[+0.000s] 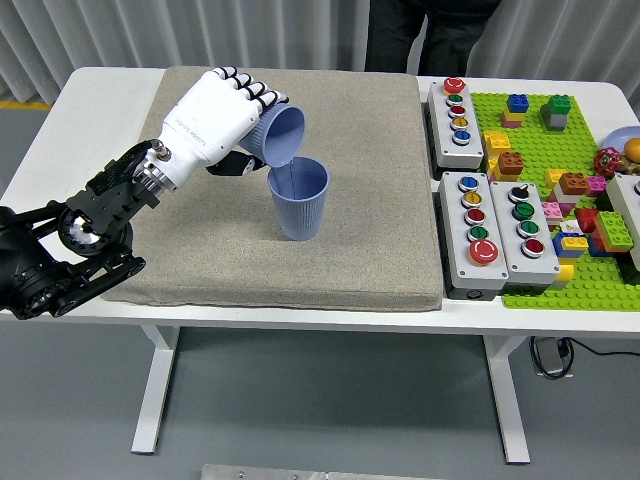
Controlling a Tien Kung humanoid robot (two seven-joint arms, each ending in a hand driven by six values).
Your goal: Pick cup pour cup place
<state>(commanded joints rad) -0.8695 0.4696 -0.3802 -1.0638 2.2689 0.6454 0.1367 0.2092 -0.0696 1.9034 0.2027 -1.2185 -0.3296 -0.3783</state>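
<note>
My left hand [222, 115], white with black fingertips, is shut on a blue cup [281, 136]. It holds the cup tilted, mouth facing right and down, just above the rim of a second blue cup [299, 198]. That second cup stands upright on the grey mat [200, 260] near the table's middle. A thin clear stream of liquid runs from the tilted cup into the upright one. My right hand is not in view.
Three grey button boxes [455, 110] [474, 232] [524, 230] lie right of the mat. A green baseplate [585, 280] with several coloured bricks fills the right end. A person in dark clothes [420, 35] stands at the far side.
</note>
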